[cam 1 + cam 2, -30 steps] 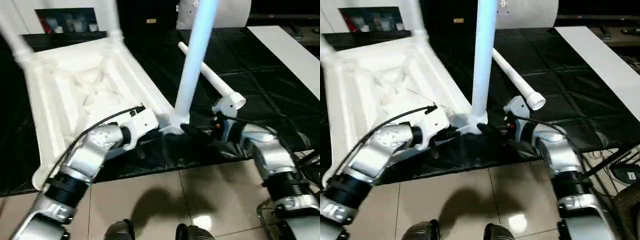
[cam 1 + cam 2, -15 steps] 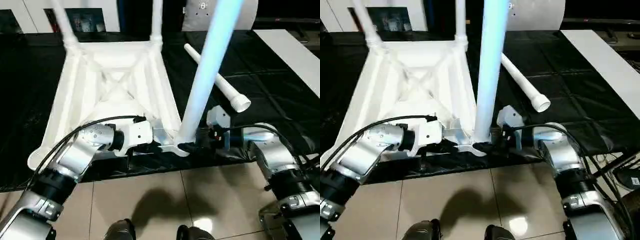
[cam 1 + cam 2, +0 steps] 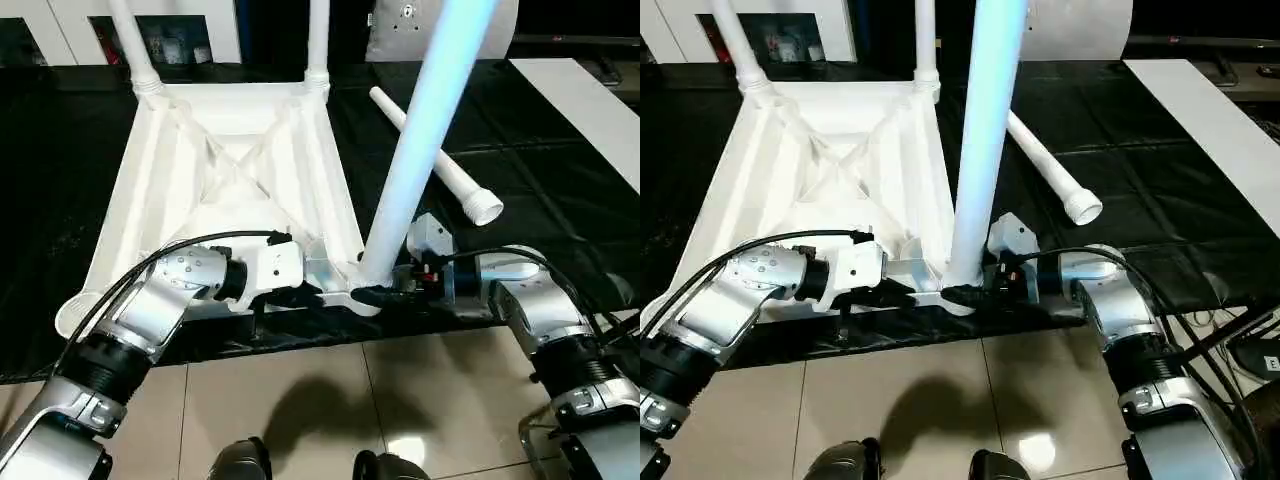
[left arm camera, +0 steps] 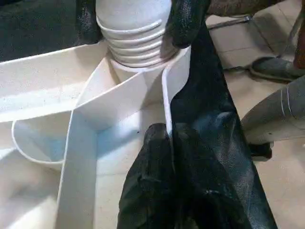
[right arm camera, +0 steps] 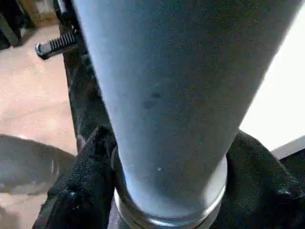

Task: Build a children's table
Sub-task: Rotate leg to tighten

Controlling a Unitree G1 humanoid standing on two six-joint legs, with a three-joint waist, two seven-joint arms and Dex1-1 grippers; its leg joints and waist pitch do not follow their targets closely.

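Note:
The children's table top (image 3: pixel 230 160) lies upside down on the black work table, ribs up. Two legs (image 3: pixel 135 50) (image 3: pixel 318 40) stand in its far corner sockets. A third leg (image 3: pixel 425 130) stands in the near right socket, leaning a little right. My right gripper (image 3: pixel 375 293) is shut on that leg's threaded collar (image 4: pixel 138 40), with a finger (image 5: pixel 90 157) on each side of it. My left gripper (image 4: pixel 167 136) is shut on the thin white rim of the top beside that socket. A fourth leg (image 3: pixel 462 188) lies loose on the black cover to the right.
The black-covered work table (image 3: pixel 540 150) ends just below my grippers, with tiled floor (image 3: pixel 300 400) and my feet (image 3: pixel 240 462) beyond its edge. A white panel (image 3: pixel 590 110) lies at the far right. A white cabinet (image 3: pixel 60 20) stands behind.
My right gripper's fingers have closed in on the base of the near leg. The left gripper keeps its hold on the rim. The head view has shifted.

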